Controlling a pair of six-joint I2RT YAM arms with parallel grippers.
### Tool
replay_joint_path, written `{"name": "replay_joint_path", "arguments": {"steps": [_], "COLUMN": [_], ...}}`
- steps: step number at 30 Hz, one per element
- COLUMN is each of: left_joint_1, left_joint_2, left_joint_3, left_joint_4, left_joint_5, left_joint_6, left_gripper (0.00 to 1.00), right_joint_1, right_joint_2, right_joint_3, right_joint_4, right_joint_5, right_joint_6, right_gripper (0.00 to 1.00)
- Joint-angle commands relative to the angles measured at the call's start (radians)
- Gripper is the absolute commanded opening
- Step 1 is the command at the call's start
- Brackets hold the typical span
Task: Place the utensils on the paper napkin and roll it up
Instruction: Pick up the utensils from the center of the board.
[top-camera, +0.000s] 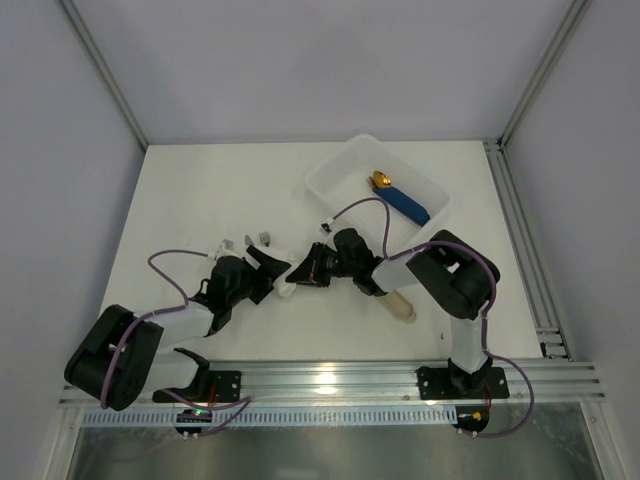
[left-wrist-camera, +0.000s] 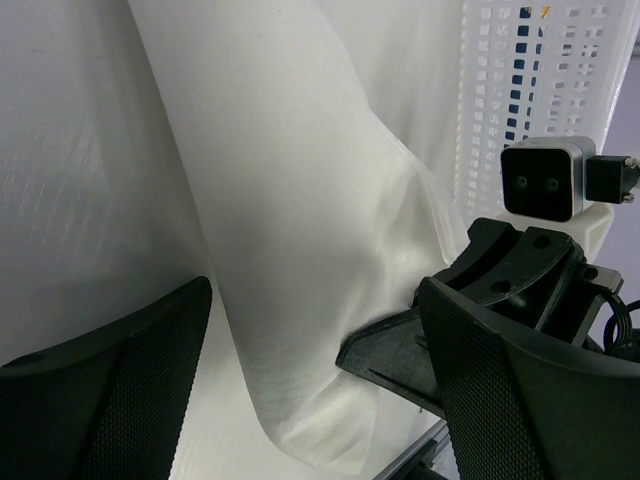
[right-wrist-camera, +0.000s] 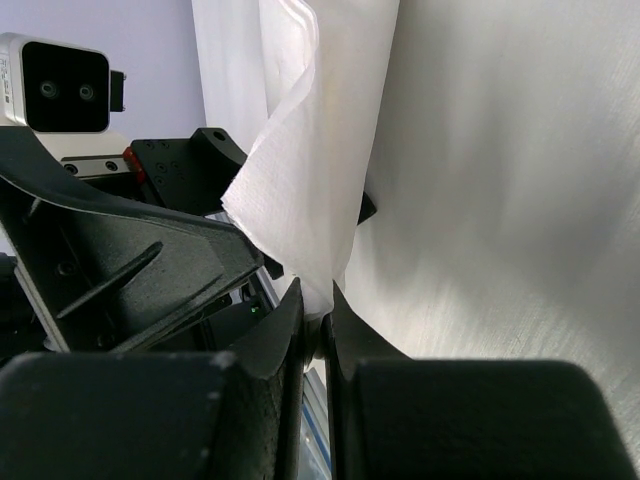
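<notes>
**Right gripper**: jaws all but closed, pinching a lifted fold of the paper napkin.
**Left gripper**: jaws wide, one on each side of the napkin's raised hump; whether either pad touches it cannot be told.
**Position:** the two grippers meet tip to tip near the middle of the table, toward its near side, with the napkin between them.
**Beige sleeve**: lying right of the right gripper.
**White tray**: far right, holding a blue-handled gold-tipped piece.
</notes>
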Motion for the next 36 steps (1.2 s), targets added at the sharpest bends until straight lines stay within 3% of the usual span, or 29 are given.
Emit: {"name": "replay_joint_path", "arguments": {"steps": [1, 4, 12, 17, 30, 36], "left_joint_1": [0.017, 0.038, 0.051, 0.06, 0.109, 0.123], "left_joint_2": [0.047, 0.117, 0.219, 0.224, 0.259, 0.257], "left_joint_3": [-0.019, -0.016, -0.005, 0.004, 0.025, 0.034], "left_joint_4": [-0.099, -0.015, 0.084, 0.078, 0.09, 0.084], "left_joint_5": [-0.017, 0.025, 0.049, 0.048, 0.098, 0.109], "left_joint_6": [0.041, 0.024, 0.007, 0.015, 0.062, 0.085], "left_gripper": [0.86, 0.77, 0.72, 0.69, 0.42, 0.38], "right_joint_1": [0.009, 0.009, 0.009, 0.014, 0.018, 0.02], "right_joint_2": [-0.03, -0.033, -0.041, -0.031, -0.03, -0.028], "right_joint_3": [0.005, 0.003, 0.005, 0.014, 0.02, 0.019], "right_joint_4": [0.079, 0.079, 0.066, 0.067, 0.052, 0.049], "right_joint_5": [-0.012, -0.012, -0.009, -0.009, -0.015, -0.012], "right_joint_6": [0.013, 0.014, 0.011, 0.016, 0.002, -0.001], "right_gripper": [0.04, 0.04, 0.04, 0.04, 0.04, 0.04]}}
